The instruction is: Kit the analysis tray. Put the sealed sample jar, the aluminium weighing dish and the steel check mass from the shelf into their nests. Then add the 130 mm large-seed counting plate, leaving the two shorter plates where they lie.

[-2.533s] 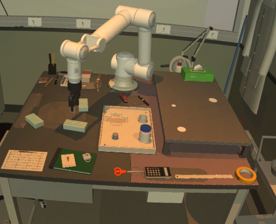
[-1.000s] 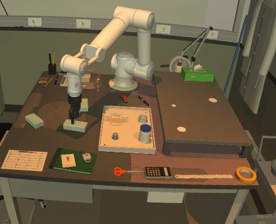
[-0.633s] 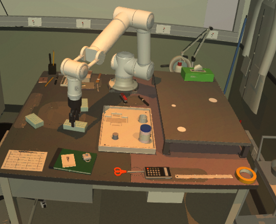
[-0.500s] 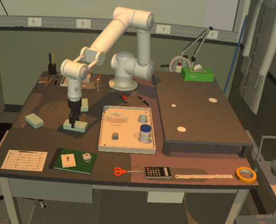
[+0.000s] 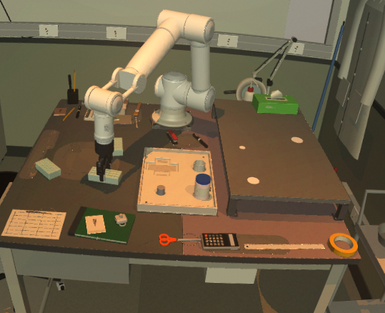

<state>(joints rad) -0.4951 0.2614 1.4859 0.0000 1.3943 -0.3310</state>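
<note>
The open gripper [image 5: 101, 174] stands straight down on the left part of a pale green counting plate [image 5: 105, 175], which lies on the bench left of the analysis tray [image 5: 178, 180]; it holds nothing. Two more counting plates lie nearby, one further left [image 5: 48, 168] and one behind the arm [image 5: 117, 146]. In the tray the blue-lidded sample jar [image 5: 202, 186], the grey weighing dish [image 5: 199, 165] and the small steel check mass [image 5: 161, 189] sit in their nests. A long stepped recess [image 5: 161, 165] lies in the tray's back left.
A green notebook [image 5: 102, 225] lies in front of the tray, with a printed sheet [image 5: 34, 223] to its left. The raised shelf [image 5: 280, 153] stands right of the tray. Scissors [image 5: 169, 239], a calculator [image 5: 220, 241], a ruler and a tape roll [image 5: 343, 244] line the front edge.
</note>
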